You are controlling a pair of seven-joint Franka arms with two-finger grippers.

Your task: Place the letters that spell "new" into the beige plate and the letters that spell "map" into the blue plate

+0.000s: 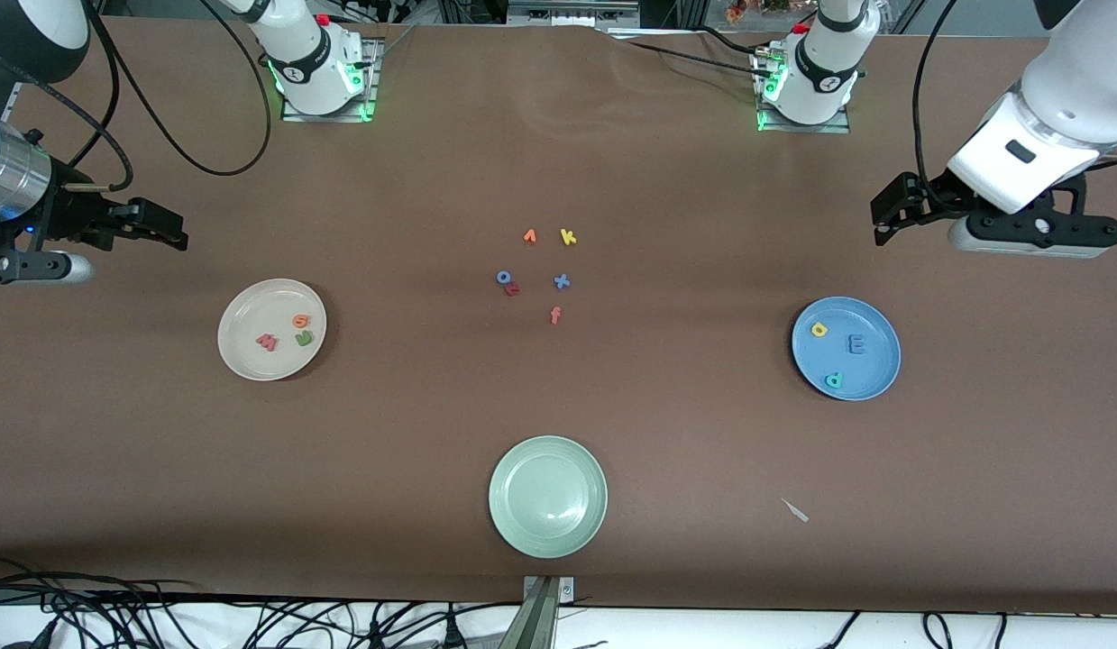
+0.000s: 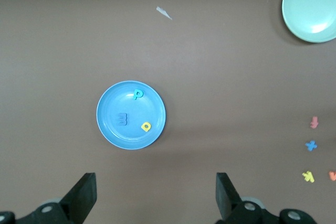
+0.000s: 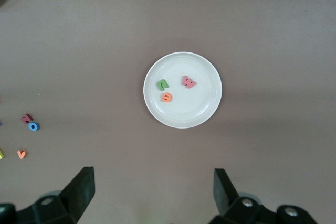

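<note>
A: Front view?
B: Beige plate (image 1: pixel 271 329) holds pinkish-red w (image 1: pixel 267 342), orange e (image 1: pixel 300 320), green n (image 1: pixel 304 338); blue plate (image 1: pixel 846 347) holds yellow a (image 1: pixel 819 330), blue e (image 1: pixel 856 342), teal p (image 1: pixel 834 380). Loose between them: k (image 1: pixel 568 237), x (image 1: pixel 562 281), f (image 1: pixel 555 315).

A: Left wrist?
B: Left gripper (image 2: pixel 156 195), jaws apart and empty, over bare table beside the blue plate.

A: Right wrist?
B: Right gripper (image 3: pixel 154 192), jaws apart, empty, beside the beige plate.
</note>
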